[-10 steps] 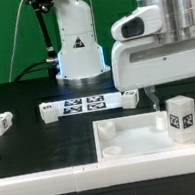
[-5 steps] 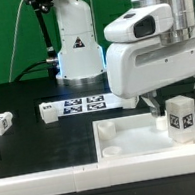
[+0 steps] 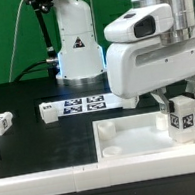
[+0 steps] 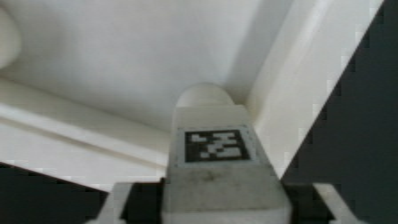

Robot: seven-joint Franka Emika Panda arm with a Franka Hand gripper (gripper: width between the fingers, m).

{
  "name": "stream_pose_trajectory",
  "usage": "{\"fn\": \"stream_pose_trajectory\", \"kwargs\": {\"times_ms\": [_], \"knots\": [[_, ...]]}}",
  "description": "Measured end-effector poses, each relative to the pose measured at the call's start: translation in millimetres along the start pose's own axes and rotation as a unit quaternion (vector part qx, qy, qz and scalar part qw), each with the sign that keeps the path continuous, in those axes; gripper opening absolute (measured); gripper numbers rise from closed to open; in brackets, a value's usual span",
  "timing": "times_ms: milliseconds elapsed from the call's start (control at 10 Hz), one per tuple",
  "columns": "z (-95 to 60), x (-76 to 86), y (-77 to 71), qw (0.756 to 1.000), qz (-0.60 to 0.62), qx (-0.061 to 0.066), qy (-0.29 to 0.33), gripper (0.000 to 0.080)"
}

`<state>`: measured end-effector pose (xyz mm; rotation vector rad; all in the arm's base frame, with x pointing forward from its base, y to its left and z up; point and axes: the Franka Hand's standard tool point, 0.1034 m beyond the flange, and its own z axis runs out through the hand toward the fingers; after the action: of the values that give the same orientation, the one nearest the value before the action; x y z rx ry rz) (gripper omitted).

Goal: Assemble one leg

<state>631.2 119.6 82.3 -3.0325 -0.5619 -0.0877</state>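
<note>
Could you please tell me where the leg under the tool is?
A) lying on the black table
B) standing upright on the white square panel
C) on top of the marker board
B: the leg stands upright on the white square panel, with the tool around it.

Robotics lab: arm base (image 3: 77, 43), tagged marker board (image 3: 82, 107).

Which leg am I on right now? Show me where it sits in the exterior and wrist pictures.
Exterior view: the leg stands on the white panel, toward the exterior view's right.
Wrist view: the leg is in the middle of the picture, tag showing, between the fingers.
Shared landmark: the white panel under the leg.
</note>
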Motion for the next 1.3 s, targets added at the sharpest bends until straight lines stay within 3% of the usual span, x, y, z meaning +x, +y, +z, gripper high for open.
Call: {"fn": "stream_pose_trajectory", "kwargs": {"times_ms": [200, 300, 500, 800, 900, 1000, 1100, 1300], "knots": [[0.1, -0.5, 0.4, 1.0, 0.01, 0.002, -0.001, 0.029], [0.3, -1.0, 0.8, 0.997, 0.074, 0.012, 0.001, 0.029], [0.5, -1.6, 1.1, 0.981, 0.193, 0.015, 0.006, 0.029], [0.8, -0.8, 1.4, 0.915, 0.402, 0.019, 0.021, 0.0291], [1.1, -1.2, 0.8, 0.861, 0.507, 0.023, 0.019, 0.0291], [1.5, -1.1, -0.7, 0.833, 0.553, 0.021, 0.018, 0.0291], [2.1, -1.1, -2.5, 0.789, 0.614, 0.022, 0.016, 0.0291], [1.9, -0.8, -1.5, 0.739, 0.673, 0.033, 0.01, 0.0291]]}}
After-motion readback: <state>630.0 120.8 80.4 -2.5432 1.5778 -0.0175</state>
